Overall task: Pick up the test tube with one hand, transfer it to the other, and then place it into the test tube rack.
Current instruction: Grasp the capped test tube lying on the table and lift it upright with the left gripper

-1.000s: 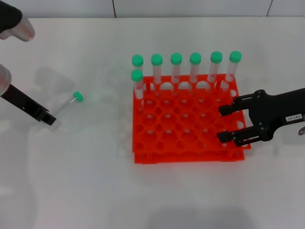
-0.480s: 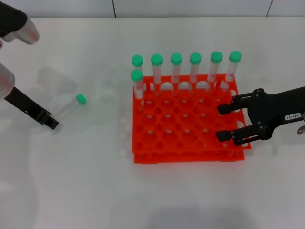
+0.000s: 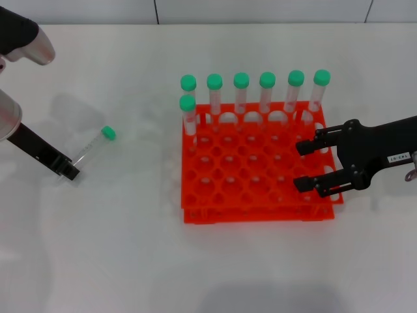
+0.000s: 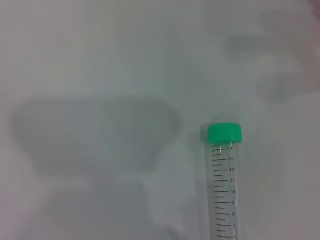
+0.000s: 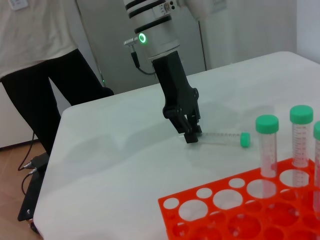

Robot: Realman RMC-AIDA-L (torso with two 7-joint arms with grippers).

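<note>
Test tube [image 3: 92,145] flat on table, left end effector [image 3: 68,172] pinching base.

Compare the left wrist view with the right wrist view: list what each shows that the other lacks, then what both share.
Left wrist only: the readable graduation numbers along the test tube. Right wrist only: the left end effector at the tube's bottom end, its arm's green light, the test tube rack with standing tubes, and a person behind the table. Both: the lying green-capped tube and the white table.

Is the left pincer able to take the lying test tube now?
Probably yes: the left pincer is already at the bottom end of the test tube, which lies alone on the white table.
</note>
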